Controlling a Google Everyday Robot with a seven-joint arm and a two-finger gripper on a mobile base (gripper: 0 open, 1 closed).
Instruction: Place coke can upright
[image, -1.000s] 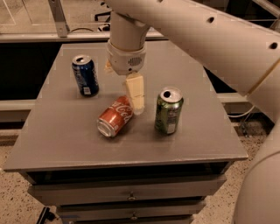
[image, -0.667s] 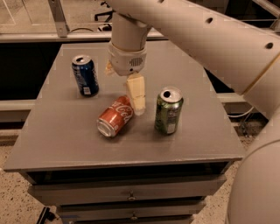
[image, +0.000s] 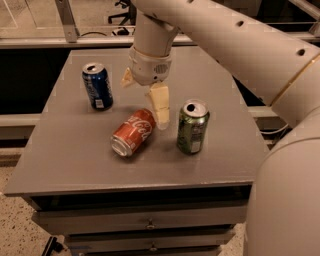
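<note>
The coke can (image: 133, 132) is red-orange with white script. It lies on its side near the middle of the grey table (image: 65, 160), its silver end facing front-left. My gripper (image: 145, 100) hangs just above and behind the can's far end, fingers open. One cream finger (image: 160, 106) points down, with its tip right at the can's upper right end. The other finger (image: 127, 78) shows only as a short stub to the left. I cannot tell whether the finger touches the can. The gripper holds nothing.
A blue can (image: 97, 85) stands upright at the back left. A green can (image: 193, 126) stands upright just right of the coke can and close to my lowered finger. My large white arm (image: 240, 45) crosses the upper right. Drawers sit below the table's front edge.
My gripper has shifted very slightly to the right above the coke can. None of the cans has moved.
</note>
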